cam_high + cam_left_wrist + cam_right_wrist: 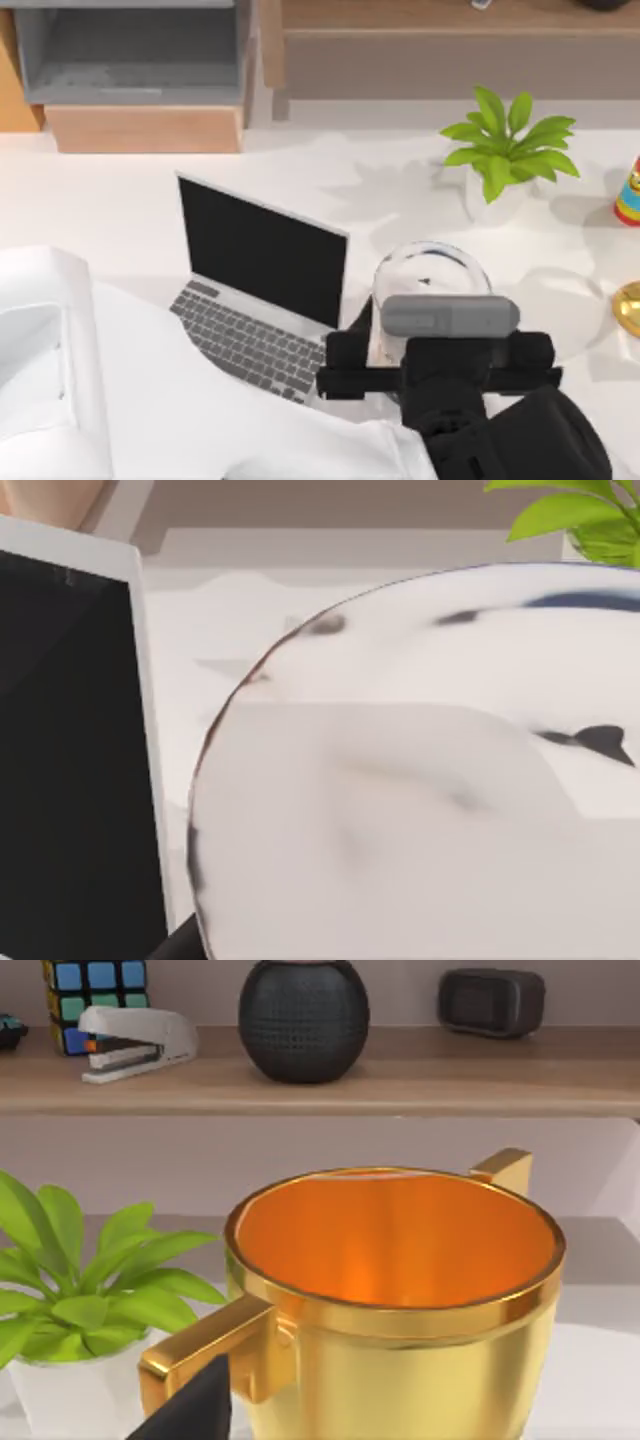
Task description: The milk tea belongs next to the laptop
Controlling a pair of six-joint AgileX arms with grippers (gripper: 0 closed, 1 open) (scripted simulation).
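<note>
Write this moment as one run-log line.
left pincer: at clear lidded milk tea cup | cup: right of slim silver laptop | right arm: near gold mug

Milk tea (432, 268) apparently right of laptop (262, 285).

The left arm (180, 400) is a broad, smooth white shell with rounded edges, filling the top view from 9 o'clock round to 6 o'clock. Its wrist end carries a matt black block (500, 430) at about 5 o'clock, with a flat black crossbar ahead of it. A grey rounded capsule-shaped housing (450, 316) sits on top of the black pincer (400, 352). A black wedge of the right arm (190, 1410) shows in its wrist view at 7 o'clock.
</note>
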